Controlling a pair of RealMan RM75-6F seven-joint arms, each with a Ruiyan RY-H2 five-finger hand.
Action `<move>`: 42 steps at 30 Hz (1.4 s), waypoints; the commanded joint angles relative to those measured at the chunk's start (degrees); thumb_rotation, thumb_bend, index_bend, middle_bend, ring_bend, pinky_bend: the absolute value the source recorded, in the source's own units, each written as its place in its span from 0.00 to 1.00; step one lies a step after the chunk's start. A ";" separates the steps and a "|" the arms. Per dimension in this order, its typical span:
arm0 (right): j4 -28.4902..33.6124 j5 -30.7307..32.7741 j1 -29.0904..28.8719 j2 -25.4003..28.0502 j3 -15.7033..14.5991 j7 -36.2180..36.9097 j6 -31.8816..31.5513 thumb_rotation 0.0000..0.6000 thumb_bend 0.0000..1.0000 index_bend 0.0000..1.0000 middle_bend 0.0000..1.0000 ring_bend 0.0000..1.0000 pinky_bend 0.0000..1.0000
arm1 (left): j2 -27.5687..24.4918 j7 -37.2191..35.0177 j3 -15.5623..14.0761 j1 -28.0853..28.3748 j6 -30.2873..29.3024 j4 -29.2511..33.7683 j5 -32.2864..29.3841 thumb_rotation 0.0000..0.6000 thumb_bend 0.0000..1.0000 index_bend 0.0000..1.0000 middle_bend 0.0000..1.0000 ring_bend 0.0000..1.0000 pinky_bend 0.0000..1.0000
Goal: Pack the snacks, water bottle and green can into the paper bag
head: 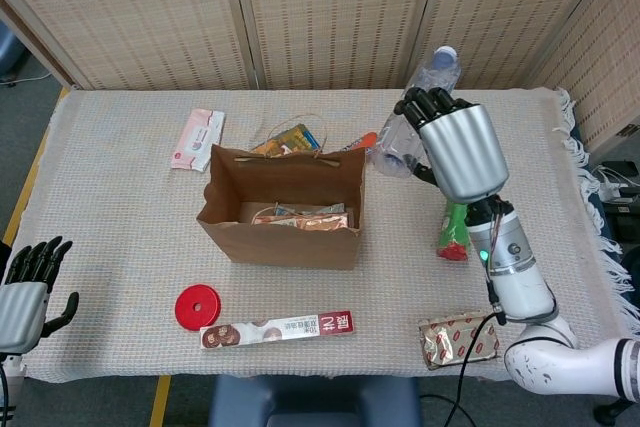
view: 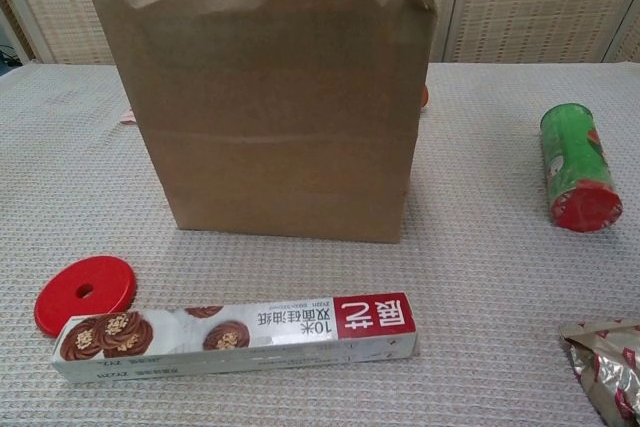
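Right hand [head: 455, 147] up in the air off to the 3 o'clock side of the paper bag [head: 283, 209], fingers wrapped around the clear water bottle [head: 412, 112], cap end tilted up and away toward 12. Only visible from the head view; nothing of it in the chest view.

Left hand [head: 28, 282] parked way out at the 9 o'clock edge of the table [head: 110, 247], fingers spread, holding nothing.

Bag standing upright, mouth open, couple of shiny snack packets [head: 300, 217] already sitting inside. Behind it at 12: a yellow snack pack [head: 288, 139] and an orange thing [head: 366, 142] poking out, can't tell exactly what.

Green can [view: 572, 165] lying on its side at 3 o'clock from the bag, red end toward the camera in the chest view, mostly hidden behind the right forearm from above.

Pink-and-white packet [head: 196, 138] at about 10 o'clock from the bag. Long cookie box [view: 235, 332] lying flat at 6, with a red disc [view: 85, 292] just beside its left end. Crinkly red-and-gold snack bag [head: 458, 338] down at roughly 5 o'clock, near the table edge.
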State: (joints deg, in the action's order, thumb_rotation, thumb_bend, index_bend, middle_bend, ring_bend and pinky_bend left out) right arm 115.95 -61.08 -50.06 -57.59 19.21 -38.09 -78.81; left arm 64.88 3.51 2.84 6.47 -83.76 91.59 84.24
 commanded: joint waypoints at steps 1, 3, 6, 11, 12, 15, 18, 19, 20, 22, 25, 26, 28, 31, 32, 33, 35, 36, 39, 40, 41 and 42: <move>1.66 -1.15 -3.79 -4.39 1.76 -5.41 -0.28 1.00 0.34 0.70 0.62 0.65 0.69 | -0.04 -0.15 0.00 0.02 0.03 -0.01 0.03 1.00 0.45 0.05 0.00 0.00 0.00; 1.85 -1.39 -5.74 -6.51 1.77 -9.33 0.20 1.00 0.34 0.70 0.62 0.65 0.69 | -0.10 -0.37 -0.03 0.01 0.07 -0.07 0.06 1.00 0.45 0.05 0.00 0.00 0.00; 1.10 -3.33 -8.43 -8.31 0.88 -15.94 1.59 1.00 0.34 0.70 0.62 0.65 0.69 | -0.20 -0.80 -0.07 0.04 0.17 -0.14 0.14 1.00 0.45 0.05 0.00 0.00 0.00; -1.17 -9.38 -11.75 -7.85 -1.97 -26.33 5.70 1.00 0.34 0.71 0.62 0.65 0.69 | -0.38 -1.48 -0.15 0.08 0.31 -0.25 0.31 1.00 0.45 0.05 0.00 0.00 0.00; -1.50 -10.29 -12.08 -7.50 -2.39 -27.62 6.43 1.00 0.34 0.71 0.62 0.65 0.69 | -0.37 -1.49 -0.15 0.07 0.29 -0.29 0.32 1.00 0.45 0.05 0.00 0.00 0.00; -2.01 -11.45 -12.49 -6.80 -3.33 -30.28 8.13 1.00 0.34 0.71 0.62 0.65 0.69 | -0.26 -1.27 -0.14 0.04 0.12 -0.43 0.40 1.00 0.45 0.05 0.00 0.00 0.00; -2.48 -11.28 -12.51 -6.04 -4.42 -32.41 9.94 1.00 0.34 0.71 0.62 0.65 0.69 | -0.24 -1.35 -0.15 0.03 0.10 -0.46 0.44 1.00 0.45 0.05 0.00 0.00 0.00; -2.83 -11.40 -12.58 -5.62 -4.94 -33.64 10.71 1.00 0.34 0.71 0.62 0.65 0.69 | -0.25 -1.37 -0.15 0.04 0.11 -0.48 0.45 1.00 0.45 0.05 0.00 0.00 0.00; -3.13 -11.52 -12.63 -5.34 -5.31 -34.49 11.25 1.00 0.34 0.71 0.62 0.65 0.69 | -0.25 -1.40 -0.15 0.05 0.12 -0.49 0.46 1.00 0.45 0.05 0.00 0.00 0.00; -3.66 -11.42 -12.67 -5.04 -5.94 -35.82 12.20 1.00 0.34 0.71 0.62 0.65 0.69 | -0.25 -1.43 -0.15 0.05 0.12 -0.51 0.46 1.00 0.44 0.05 0.00 0.00 0.00; -4.53 -10.45 -12.93 -4.84 -6.80 -37.83 14.01 1.00 0.34 0.71 0.62 0.65 0.69 | -0.23 -1.36 -0.14 0.05 0.10 -0.50 0.46 1.00 0.45 0.05 0.00 0.00 0.00; -4.99 -10.08 -13.24 -4.77 -7.14 -38.58 15.04 1.00 0.34 0.71 0.62 0.65 0.69 | -0.21 -1.28 -0.13 0.04 0.08 -0.49 0.46 1.00 0.45 0.05 0.00 0.00 0.00; -5.94 -9.81 -13.84 -4.84 -7.63 -39.69 16.58 1.00 0.34 0.71 0.62 0.65 0.69 | -0.19 -1.15 -0.10 0.05 0.05 -0.42 0.42 1.00 0.45 0.05 0.00 0.00 0.00; -7.54 -9.57 -15.17 -5.49 -8.43 -41.60 19.25 1.00 0.34 0.71 0.62 0.65 0.69 | -0.18 -0.94 -0.06 0.03 0.02 -0.27 0.33 1.00 0.45 0.05 0.00 0.00 0.00; -8.06 -9.56 -15.66 -5.76 -8.66 -42.27 20.09 1.00 0.34 0.71 0.62 0.65 0.69 | -0.17 -0.91 -0.04 0.03 0.02 -0.24 0.29 1.00 0.45 0.05 0.00 0.00 0.00; -8.81 -9.70 -16.41 -6.07 -9.01 -43.37 21.27 1.00 0.34 0.71 0.62 0.65 0.69 | -0.19 -0.87 -0.02 0.04 0.03 -0.19 0.26 1.00 0.45 0.05 0.00 0.00 0.00; -9.89 -9.45 -17.77 -6.61 -9.49 -45.52 23.26 1.00 0.34 0.71 0.62 0.65 0.69 | -0.21 -0.90 -0.01 0.04 0.07 -0.16 0.22 1.00 0.45 0.05 0.00 0.00 0.00; -10.18 -9.03 -18.33 -6.88 -9.67 -46.49 24.06 1.00 0.34 0.71 0.62 0.65 0.69 | -0.22 -0.96 -0.01 0.04 0.08 -0.15 0.21 1.00 0.45 0.05 0.00 0.00 0.00; -10.67 -7.72 -20.02 -8.04 -10.18 -49.38 25.92 1.00 0.34 0.71 0.62 0.65 0.68 | -0.33 -1.31 -0.01 0.07 0.16 -0.17 0.21 1.00 0.45 0.05 0.00 0.00 0.00; -10.79 -7.46 -20.43 -8.42 -10.35 -50.06 26.28 1.00 0.34 0.71 0.62 0.65 0.68 | -0.37 -1.46 -0.03 0.07 0.20 -0.18 0.22 1.00 0.45 0.05 0.00 0.00 0.00; -10.89 -7.20 -20.82 -8.77 -10.53 -50.75 26.58 1.00 0.34 0.71 0.62 0.65 0.68 | -0.41 -1.60 -0.05 0.06 0.23 -0.19 0.23 1.00 0.45 0.05 0.00 0.00 0.00; -11.04 -6.89 -21.31 -9.27 -10.81 -51.76 26.87 1.00 0.34 0.71 0.62 0.65 0.67 | -0.46 -1.80 -0.06 0.06 0.27 -0.23 0.23 1.00 0.45 0.05 0.00 0.00 0.00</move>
State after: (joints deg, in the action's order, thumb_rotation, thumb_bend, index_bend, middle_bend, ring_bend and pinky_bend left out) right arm 105.34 -68.63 -70.51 -66.04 8.92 -88.71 -52.68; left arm 64.45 1.76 2.79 6.53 -83.52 91.38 84.47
